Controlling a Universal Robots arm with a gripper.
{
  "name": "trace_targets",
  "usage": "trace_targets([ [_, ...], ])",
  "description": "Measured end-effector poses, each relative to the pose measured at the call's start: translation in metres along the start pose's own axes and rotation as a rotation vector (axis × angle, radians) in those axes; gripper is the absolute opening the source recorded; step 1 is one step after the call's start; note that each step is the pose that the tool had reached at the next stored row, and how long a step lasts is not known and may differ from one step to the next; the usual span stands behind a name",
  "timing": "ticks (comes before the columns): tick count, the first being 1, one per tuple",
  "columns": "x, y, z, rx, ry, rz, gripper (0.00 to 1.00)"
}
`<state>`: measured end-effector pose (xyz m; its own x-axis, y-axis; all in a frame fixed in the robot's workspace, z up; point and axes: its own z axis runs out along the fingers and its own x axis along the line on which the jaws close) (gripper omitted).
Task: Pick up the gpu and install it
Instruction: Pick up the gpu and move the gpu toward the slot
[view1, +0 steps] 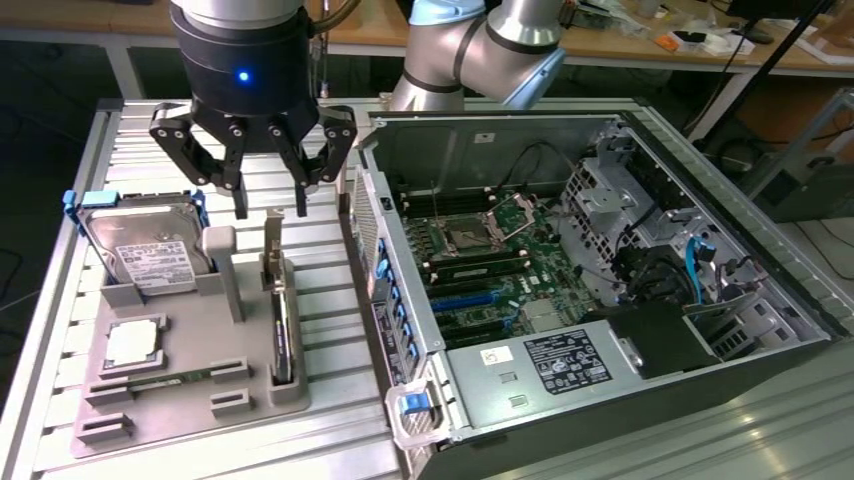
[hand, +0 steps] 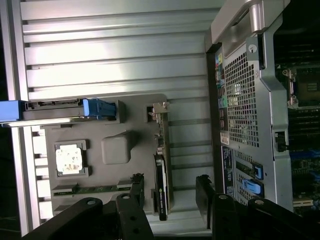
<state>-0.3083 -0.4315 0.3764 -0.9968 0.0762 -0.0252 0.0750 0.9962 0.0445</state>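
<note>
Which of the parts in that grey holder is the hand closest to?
The gpu, the thin card standing on edge nearest the computer case. The open hand hangs above it; the hard drive and processor chip sit aside.

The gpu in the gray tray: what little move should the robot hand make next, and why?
Probably lower straight down. The gripper hangs open above the gpu, which stands on edge in the gray tray. In the wrist view the card lies between the fingers, untouched, so descending should bring them beside it for closing.
</note>
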Motion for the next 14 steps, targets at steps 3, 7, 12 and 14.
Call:
trace_targets([
  [3,0.0,0.0,0.0006,-0.0001,-0.0001,0.0,0.54],
  [7,0.0,-0.0001,0.0016,-0.0001,-0.0002,0.0,0.54],
  [12,0.0001,-0.0001,0.0027,0.0,-0.0002,0.0,0.54],
  [14,0.0001,-0.0001,0.0031,-0.0001,-0.0003,0.0,0.54],
])
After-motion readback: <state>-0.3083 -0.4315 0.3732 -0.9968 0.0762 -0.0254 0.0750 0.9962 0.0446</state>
